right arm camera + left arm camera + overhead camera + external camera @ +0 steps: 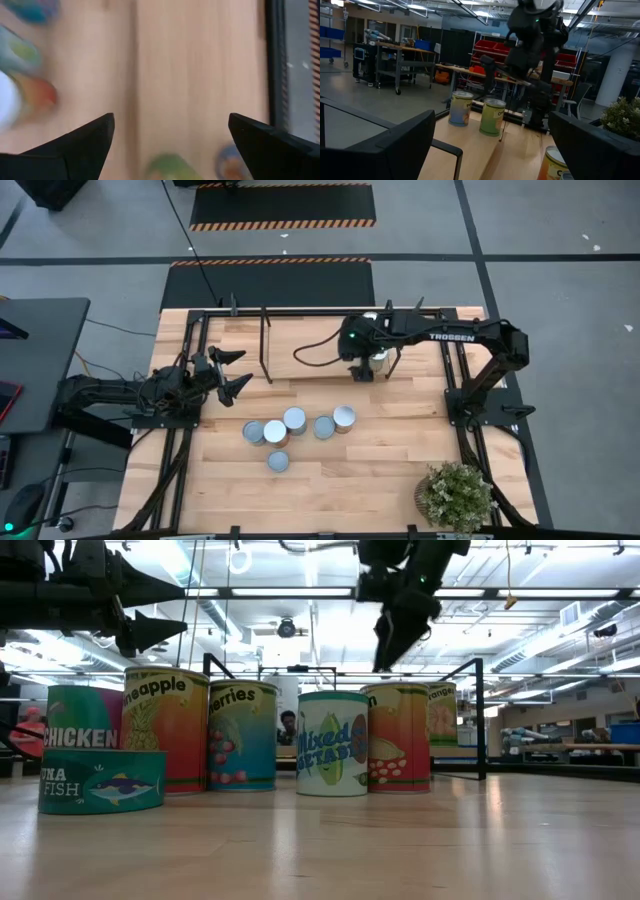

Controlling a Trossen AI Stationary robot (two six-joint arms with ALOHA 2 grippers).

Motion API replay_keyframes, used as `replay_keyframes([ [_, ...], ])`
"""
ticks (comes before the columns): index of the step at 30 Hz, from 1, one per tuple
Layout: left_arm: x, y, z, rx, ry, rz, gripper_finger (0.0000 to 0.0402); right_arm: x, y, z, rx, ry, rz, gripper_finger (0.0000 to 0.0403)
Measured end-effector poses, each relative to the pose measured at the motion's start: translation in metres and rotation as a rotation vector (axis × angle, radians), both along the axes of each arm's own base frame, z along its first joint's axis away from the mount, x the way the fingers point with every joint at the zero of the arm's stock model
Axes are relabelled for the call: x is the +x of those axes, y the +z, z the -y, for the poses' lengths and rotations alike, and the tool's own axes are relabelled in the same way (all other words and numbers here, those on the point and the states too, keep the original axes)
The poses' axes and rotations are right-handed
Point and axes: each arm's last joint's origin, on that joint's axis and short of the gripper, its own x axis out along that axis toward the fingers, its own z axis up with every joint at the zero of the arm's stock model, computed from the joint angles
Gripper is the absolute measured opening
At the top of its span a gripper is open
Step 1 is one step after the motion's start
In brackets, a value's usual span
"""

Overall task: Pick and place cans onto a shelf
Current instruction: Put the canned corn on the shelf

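Cans: two stand on the shelf (pixel 300 340) beneath the right gripper (pixel 372 366), fingers wide and empty, while six cans (pixel 294 428) wait on the table between it and the idle, spread-fingered left gripper (pixel 232 370).

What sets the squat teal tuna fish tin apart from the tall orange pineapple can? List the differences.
Height: the squat teal tuna fish tin is far shorter than the tall orange pineapple can.
Label: the tuna fish tin shows a fish on teal; the pineapple can shows a pineapple on orange.
Place: the tuna fish tin sits nearer the low camera, the pineapple can behind it.
Both stand upright on the wooden tabletop.
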Motion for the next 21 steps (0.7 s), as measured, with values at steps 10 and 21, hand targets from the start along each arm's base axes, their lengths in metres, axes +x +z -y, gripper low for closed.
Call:
replay_keyframes([
  [10, 0.0, -0.001, 0.0, -0.004, -0.001, -0.006, 0.0393, 0.017, -0.005, -0.04, 0.144, -0.164, 0.092, 0.04],
  [21, 0.0, -0.001, 0.0, -0.01, -0.002, -0.005, 0.0393, 0.04, -0.032, -0.074, 0.235, -0.368, 0.121, 0.04],
])
